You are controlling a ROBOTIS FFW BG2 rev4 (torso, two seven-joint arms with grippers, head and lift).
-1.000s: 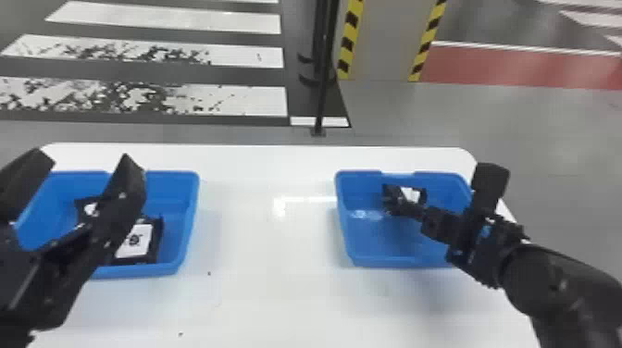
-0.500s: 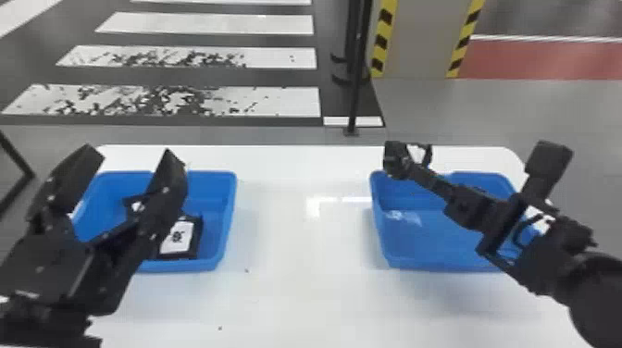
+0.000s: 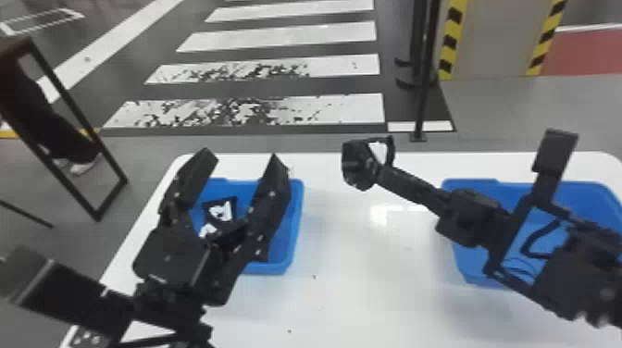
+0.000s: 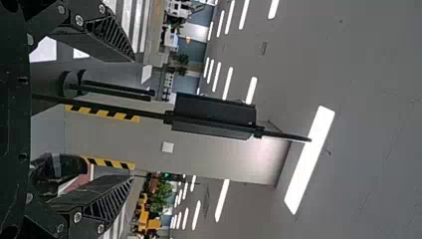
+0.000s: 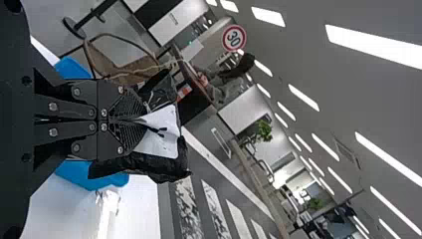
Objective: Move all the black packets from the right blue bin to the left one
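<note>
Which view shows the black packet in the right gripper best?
Right wrist view: black packet close up, white patch visible, pinched in right gripper. Head view: smaller, at the gripper's tip. Left wrist view: not in view.

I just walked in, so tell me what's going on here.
The robot's right pincer is shut on a black packet, raised between two blue bins. The job is moving such packets from the right bin to the left bin, where another packet already lies. The left pincer is open by that bin.

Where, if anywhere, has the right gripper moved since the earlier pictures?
Yes: in the head view, the right gripper has moved leftward, clear of the right blue bin.
</note>
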